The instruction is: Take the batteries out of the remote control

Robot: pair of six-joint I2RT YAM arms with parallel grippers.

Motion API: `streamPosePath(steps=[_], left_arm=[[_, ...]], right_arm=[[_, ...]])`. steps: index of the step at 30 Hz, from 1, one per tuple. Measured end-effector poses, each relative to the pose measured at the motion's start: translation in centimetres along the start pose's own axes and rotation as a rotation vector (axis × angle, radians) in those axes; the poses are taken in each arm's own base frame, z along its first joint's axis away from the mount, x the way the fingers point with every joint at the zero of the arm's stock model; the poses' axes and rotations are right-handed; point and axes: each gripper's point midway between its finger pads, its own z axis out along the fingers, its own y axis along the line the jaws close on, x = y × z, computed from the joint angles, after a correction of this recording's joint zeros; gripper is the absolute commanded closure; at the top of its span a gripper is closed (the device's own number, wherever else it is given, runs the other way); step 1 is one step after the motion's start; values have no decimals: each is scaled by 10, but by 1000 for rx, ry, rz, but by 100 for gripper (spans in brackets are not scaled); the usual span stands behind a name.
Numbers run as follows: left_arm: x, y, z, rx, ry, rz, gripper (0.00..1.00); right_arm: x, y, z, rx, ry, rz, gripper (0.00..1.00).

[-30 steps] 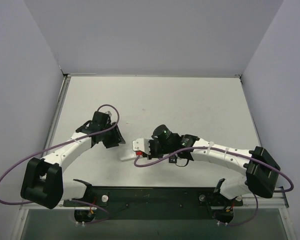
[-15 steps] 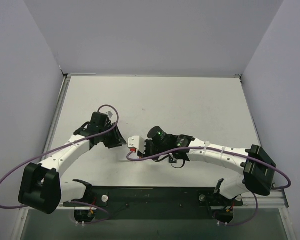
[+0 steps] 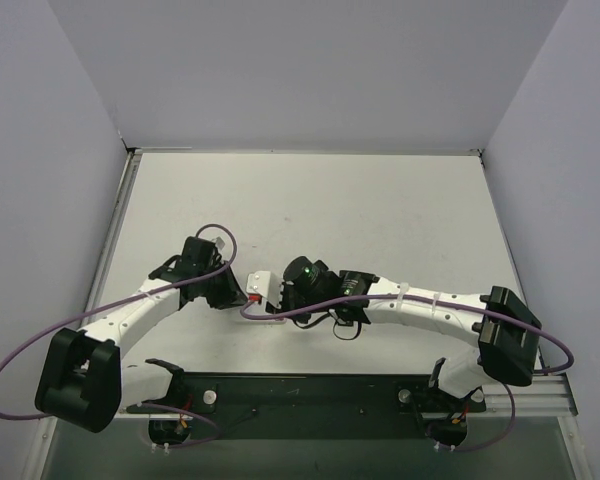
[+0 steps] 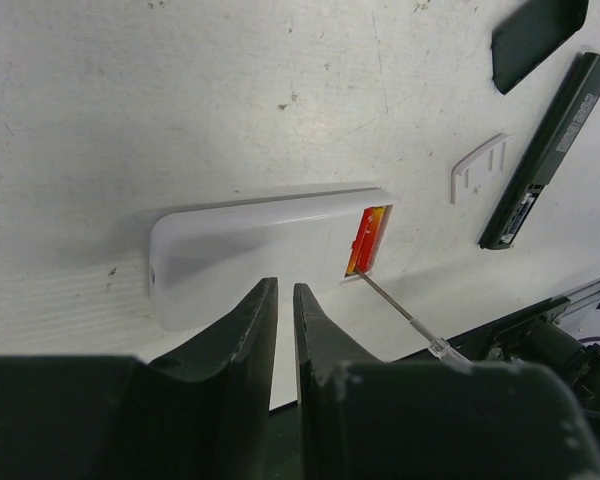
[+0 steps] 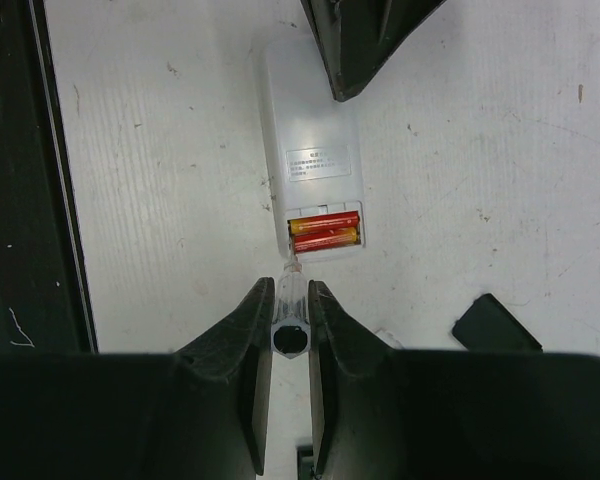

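From above, both arms meet over the white remote at the near middle of the bench. In the left wrist view, the left gripper hangs at the remote's near edge, jaws at a narrow slit with nothing between; contact I cannot tell. The batteries sit in the open bay. In the right wrist view, the right gripper clamps a stick, tip at the bay's rim. Prying looks to be in hand; next the tip must get under a cell and lever it out.
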Motion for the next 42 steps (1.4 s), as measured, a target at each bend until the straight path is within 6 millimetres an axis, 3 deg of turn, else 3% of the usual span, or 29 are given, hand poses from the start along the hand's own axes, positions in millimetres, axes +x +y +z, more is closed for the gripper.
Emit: streamPosePath(steps=[26, 42], left_arm=[[10, 22, 16, -77, 27, -10, 85], [4, 11, 26, -52, 19, -6, 85]], right_arm=[[2, -17, -7, 26, 28, -22, 100], [9, -22, -6, 6, 29, -97, 100]])
